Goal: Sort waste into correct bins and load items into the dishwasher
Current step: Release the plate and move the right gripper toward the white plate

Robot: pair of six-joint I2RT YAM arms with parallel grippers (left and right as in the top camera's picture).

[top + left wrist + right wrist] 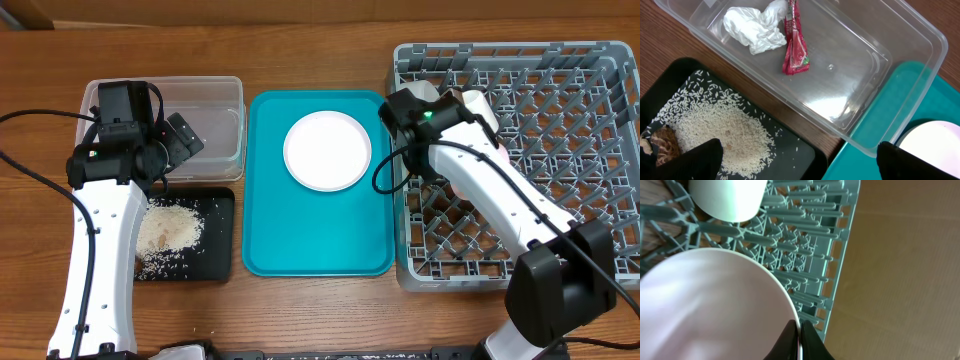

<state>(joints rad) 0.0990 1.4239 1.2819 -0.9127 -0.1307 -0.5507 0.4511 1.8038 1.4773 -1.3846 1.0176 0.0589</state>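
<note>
Right gripper [800,336] pinches the pink bowl [715,310] by its rim over the grey dish rack [805,240]. Left gripper [180,140] gapes wide above the clear tub [900,55], which holds 1 tissue [755,27] and 1 red wrapper [796,42].

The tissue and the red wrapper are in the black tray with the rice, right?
Not quite. The tissue and the red wrapper lie in the clear tub, not in the black tray. The rice is in the black tray. The left wrist view shows this.
</note>
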